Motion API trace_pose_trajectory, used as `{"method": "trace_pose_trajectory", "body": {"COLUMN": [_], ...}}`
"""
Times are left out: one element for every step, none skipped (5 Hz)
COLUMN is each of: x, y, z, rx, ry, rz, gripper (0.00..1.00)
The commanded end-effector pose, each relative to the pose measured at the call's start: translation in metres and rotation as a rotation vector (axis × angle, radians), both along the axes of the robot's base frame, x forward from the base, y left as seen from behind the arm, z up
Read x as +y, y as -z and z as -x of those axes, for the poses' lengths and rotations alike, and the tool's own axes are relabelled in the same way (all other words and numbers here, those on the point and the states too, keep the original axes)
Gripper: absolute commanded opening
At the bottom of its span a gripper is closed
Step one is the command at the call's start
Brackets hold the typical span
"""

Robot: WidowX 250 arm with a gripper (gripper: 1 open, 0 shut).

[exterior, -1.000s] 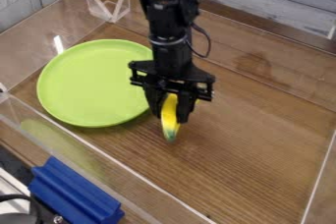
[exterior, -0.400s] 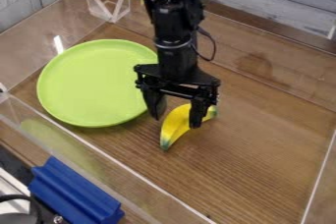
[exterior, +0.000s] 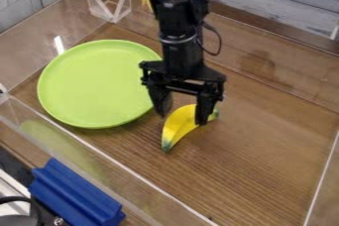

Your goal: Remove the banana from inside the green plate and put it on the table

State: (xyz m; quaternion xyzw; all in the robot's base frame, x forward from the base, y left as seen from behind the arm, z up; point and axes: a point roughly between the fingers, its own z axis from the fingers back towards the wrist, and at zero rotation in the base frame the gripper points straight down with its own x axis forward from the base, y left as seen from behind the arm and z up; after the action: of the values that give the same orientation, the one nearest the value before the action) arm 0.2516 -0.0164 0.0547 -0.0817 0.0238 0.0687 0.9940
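Banana lies on the wood-grain table, just right of the green plate and off its rim, lower tip toward the near side. Gripper hangs directly above it, pointing straight down, fingers spread wide and released, straddling the banana's upper end. Plate sits to the left. Clear acrylic walls border the table; blue object near left, outside the wall.
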Motion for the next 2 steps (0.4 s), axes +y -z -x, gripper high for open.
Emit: {"method": "trace_pose_trajectory", "body": {"x": [0.001,0.001], "y": [-0.032,-0.061], "z": [-0.012,-0.017], "rx": [-0.099,-0.159], "ry": [0.002,0.017], "rz": [0.024,0.037], "gripper": [1.0,1.0]}}
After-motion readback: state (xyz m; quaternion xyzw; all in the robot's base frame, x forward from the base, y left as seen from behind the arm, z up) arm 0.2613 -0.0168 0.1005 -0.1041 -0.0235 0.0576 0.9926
